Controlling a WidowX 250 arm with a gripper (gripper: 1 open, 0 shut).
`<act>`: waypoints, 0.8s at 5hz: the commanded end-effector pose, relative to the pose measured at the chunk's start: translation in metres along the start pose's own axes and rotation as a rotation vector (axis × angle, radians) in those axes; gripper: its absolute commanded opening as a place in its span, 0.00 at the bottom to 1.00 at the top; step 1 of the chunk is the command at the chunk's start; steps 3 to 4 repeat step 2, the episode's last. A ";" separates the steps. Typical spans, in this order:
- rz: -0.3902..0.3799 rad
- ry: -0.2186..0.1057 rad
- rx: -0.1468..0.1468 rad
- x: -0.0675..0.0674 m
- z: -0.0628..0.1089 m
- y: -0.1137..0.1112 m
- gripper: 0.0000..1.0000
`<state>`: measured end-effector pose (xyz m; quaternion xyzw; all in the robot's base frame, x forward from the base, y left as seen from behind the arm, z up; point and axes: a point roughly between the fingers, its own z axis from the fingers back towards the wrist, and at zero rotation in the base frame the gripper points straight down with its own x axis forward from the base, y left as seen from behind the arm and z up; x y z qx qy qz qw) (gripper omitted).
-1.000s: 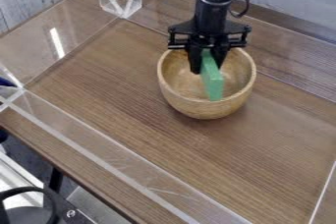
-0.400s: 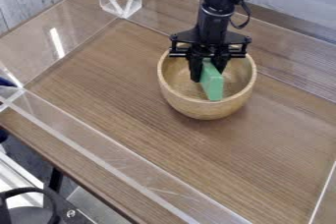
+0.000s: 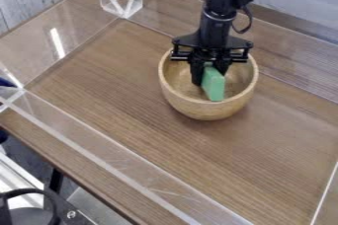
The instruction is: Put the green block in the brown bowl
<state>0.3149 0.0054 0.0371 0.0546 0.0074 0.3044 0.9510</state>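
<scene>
The brown bowl (image 3: 177, 93) stands on the wooden table, right of centre. My gripper (image 3: 211, 69) points straight down over the bowl's far half, its black fingers below the rim line. It is shut on the green block (image 3: 214, 87), which hangs upright and slightly tilted between the fingers. The block's lower end is down inside the bowl. Whether it touches the bowl's bottom I cannot tell.
Low clear acrylic walls (image 3: 79, 138) run around the wooden table top (image 3: 106, 81). A clear plastic angled piece (image 3: 122, 2) stands at the back left corner. Dark cables and gear (image 3: 34, 209) lie below the table's front left edge.
</scene>
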 end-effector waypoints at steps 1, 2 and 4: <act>-0.014 -0.039 -0.031 0.005 0.015 -0.007 0.00; -0.023 -0.034 -0.032 0.005 0.014 -0.007 0.00; -0.023 -0.034 -0.032 0.005 0.014 -0.007 0.00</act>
